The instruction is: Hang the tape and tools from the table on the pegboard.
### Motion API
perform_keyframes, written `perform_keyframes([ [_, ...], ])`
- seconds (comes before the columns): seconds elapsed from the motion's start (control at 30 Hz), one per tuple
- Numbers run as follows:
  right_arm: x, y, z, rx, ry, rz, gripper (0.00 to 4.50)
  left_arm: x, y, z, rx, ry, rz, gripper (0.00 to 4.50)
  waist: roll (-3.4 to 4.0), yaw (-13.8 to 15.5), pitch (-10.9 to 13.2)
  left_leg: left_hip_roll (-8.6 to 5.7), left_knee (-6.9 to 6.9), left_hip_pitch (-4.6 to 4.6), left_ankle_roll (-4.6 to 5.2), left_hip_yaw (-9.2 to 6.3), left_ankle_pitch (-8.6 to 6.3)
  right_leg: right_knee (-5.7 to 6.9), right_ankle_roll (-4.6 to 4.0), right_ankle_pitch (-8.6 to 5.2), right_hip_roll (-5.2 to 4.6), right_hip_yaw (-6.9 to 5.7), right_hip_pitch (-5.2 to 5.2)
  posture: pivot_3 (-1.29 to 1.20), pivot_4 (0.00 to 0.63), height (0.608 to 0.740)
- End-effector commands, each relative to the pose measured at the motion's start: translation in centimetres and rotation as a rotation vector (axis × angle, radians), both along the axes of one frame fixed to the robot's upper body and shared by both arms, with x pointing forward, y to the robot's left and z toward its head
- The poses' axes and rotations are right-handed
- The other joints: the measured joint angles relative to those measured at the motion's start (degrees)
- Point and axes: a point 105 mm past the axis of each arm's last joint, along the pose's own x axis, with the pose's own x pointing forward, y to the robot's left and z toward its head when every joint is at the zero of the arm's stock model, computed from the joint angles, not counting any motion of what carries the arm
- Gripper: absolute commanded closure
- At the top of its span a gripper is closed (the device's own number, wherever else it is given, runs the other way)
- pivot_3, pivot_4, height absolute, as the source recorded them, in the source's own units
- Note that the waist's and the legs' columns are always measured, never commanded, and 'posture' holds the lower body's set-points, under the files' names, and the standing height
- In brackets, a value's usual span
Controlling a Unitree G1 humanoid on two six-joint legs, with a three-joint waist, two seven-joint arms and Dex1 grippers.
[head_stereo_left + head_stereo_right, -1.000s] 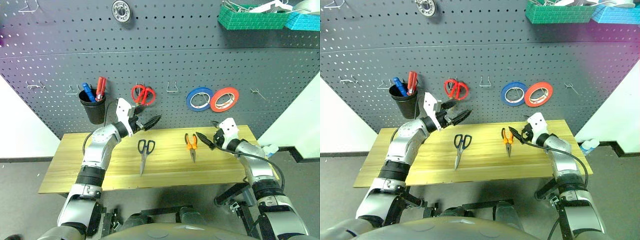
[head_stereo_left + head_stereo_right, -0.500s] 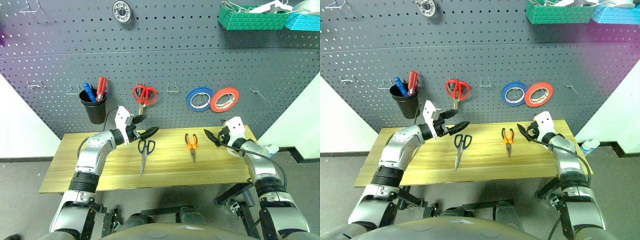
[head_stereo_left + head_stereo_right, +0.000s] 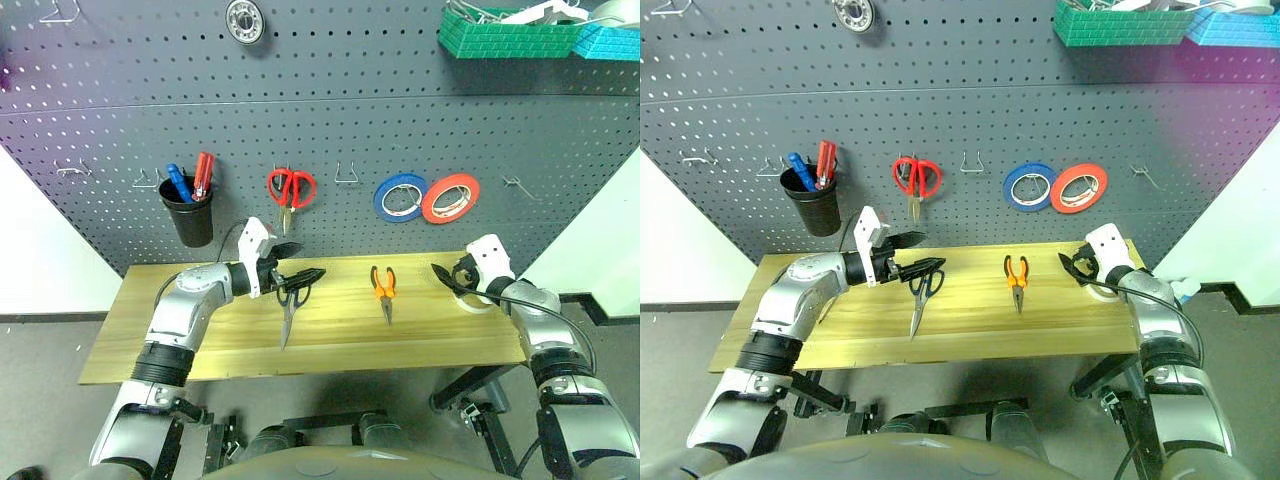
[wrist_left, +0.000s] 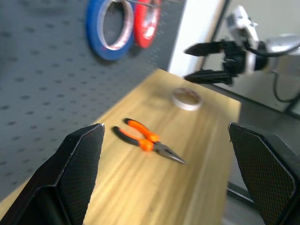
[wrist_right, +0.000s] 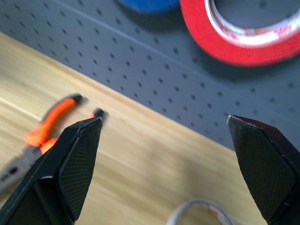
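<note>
Up on the dark grey perforated pegboard, a black plastic cup holds a blue-handled and a red-handled screwdriver. Two brick-patterned baskets, green and blue, sit at the top right with pale items I cannot make out. No writing is readable anywhere. Red-handled scissors, a blue tape roll and an orange-red roll hang on thin metal hooks. On the light wood-grain counter lie black-handled steel scissors, orange-and-black pliers and, far right, the thin cream-white tape ring. The left gripper hovers over the scissors' handles, fingers spread and empty. The right gripper sits just above the tape ring, fingers likewise apart.
</note>
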Motion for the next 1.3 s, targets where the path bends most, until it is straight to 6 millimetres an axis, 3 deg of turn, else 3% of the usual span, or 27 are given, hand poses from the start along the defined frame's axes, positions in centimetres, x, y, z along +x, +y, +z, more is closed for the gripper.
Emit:
perform_keyframes([
  [0.03,0.8,-0.2,1.2,-0.027,-0.025,0.004,0.0,-1.5,-1.6,0.7,0.016,0.026,-0.132,0.08,0.01,-0.1,0.2,0.01,0.0,0.0,0.01,0.0,0.0,0.0,0.0,0.0,0.0,0.0,0.0,-0.07,0.085,0.74],
  [0.17,0.8,-0.2,1.1,-0.019,-0.008,0.015,0.0,-3.2,-1.6,0.6,0.071,0.058,-0.227,0.08,0.09,-0.1,0.6,0.03,-0.03,-0.04,0.04,0.0,0.02,-0.01,0.0,0.0,0.02,0.0,-0.04,-0.06,0.087,0.74],
  [0.73,0.9,-2.5,-0.1,0.02,0.189,-0.088,0.0,-2.2,-1.7,1.8,0.05,-0.049,-0.137,0.08,0.13,0.1,1.6,0.06,-0.14,-0.21,0.07,0.0,0.01,-0.35,0.03,0.02,0.01,-0.02,-0.1,-0.04,0.1,0.74],
  [1.0,0.1,-3.8,-2.2,-0.037,0.315,-0.181,0.0,-2.4,-1.5,1.8,0.045,-0.061,-0.112,0.08,0.13,0.3,1.7,0.08,-0.26,-0.26,0.1,0.0,-0.01,-0.6,0.01,0.02,0.01,-0.04,-0.09,-0.02,0.098,0.74],
  [1.3,0.2,-3.4,-3.0,0.014,0.383,-0.247,0.0,-2.4,-1.2,1.9,0.045,-0.069,-0.087,0.08,0.14,0.6,1.7,0.08,-0.58,-0.29,0.02,0.01,-0.08,-0.8,0.15,0.11,0.01,-0.04,-0.18,-0.01,0.099,0.74],
])
